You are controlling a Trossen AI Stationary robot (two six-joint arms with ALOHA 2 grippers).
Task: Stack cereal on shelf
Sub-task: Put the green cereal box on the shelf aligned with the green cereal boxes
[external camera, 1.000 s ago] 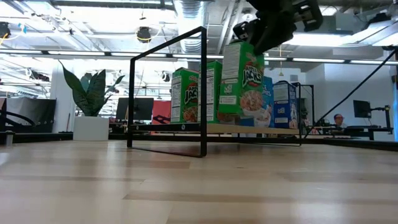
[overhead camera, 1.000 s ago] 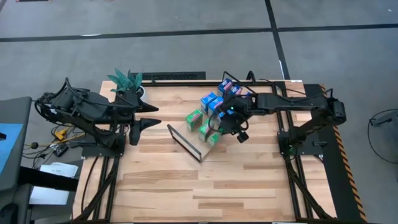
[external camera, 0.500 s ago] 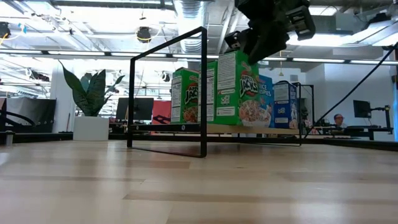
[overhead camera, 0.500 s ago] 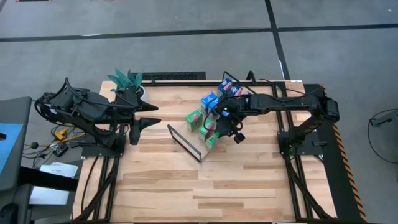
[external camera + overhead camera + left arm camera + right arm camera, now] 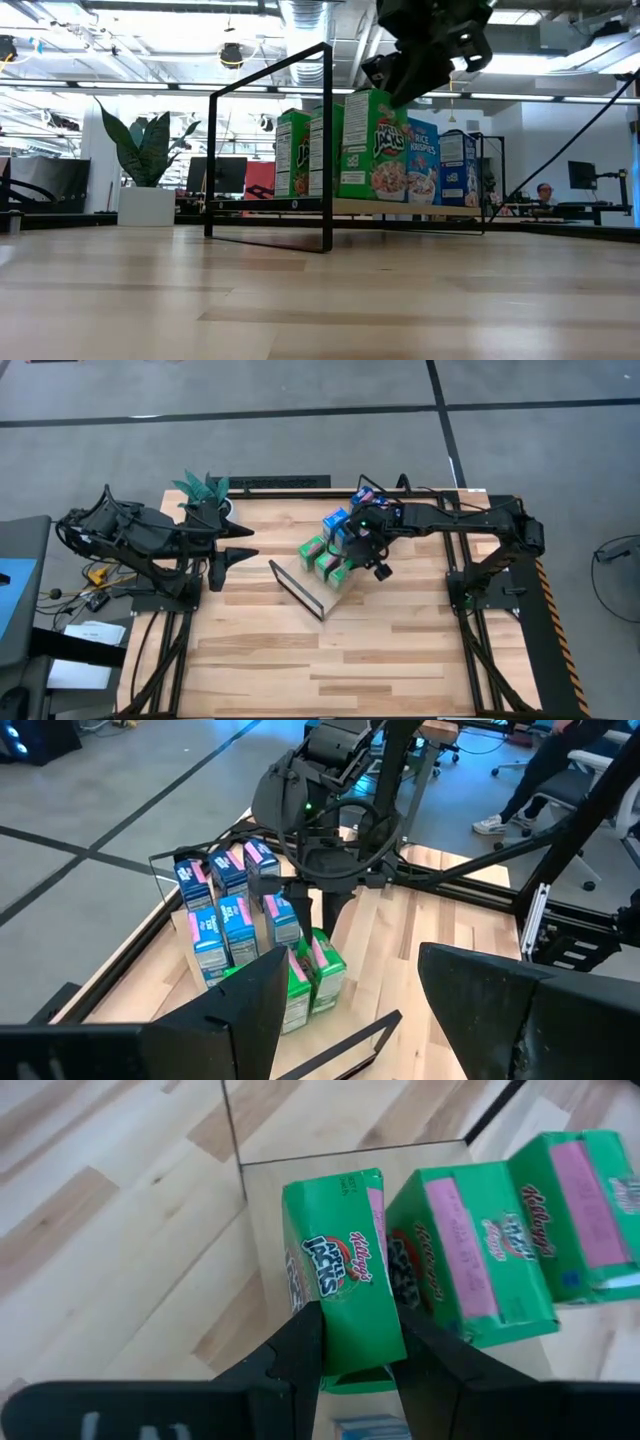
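The right gripper (image 5: 355,1345) has its fingers (image 5: 296,1350) narrowed onto a green cereal box (image 5: 338,1285), gripped at its top and standing upright on the shelf (image 5: 262,1210), with another green box (image 5: 470,1250) just beside it. The left gripper (image 5: 240,544) hangs well apart, fingers partly spread and empty. The held box's lower edge is hidden behind the fingers, and the blue boxes (image 5: 225,915) beyond are partly masked.

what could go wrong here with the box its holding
The right gripper grips a green box by its top, on the shelf next to another green box. Opening or lifting off crookedly could tip it into that neighbour. It also stands near the shelf's end, so a nudge might push it off.
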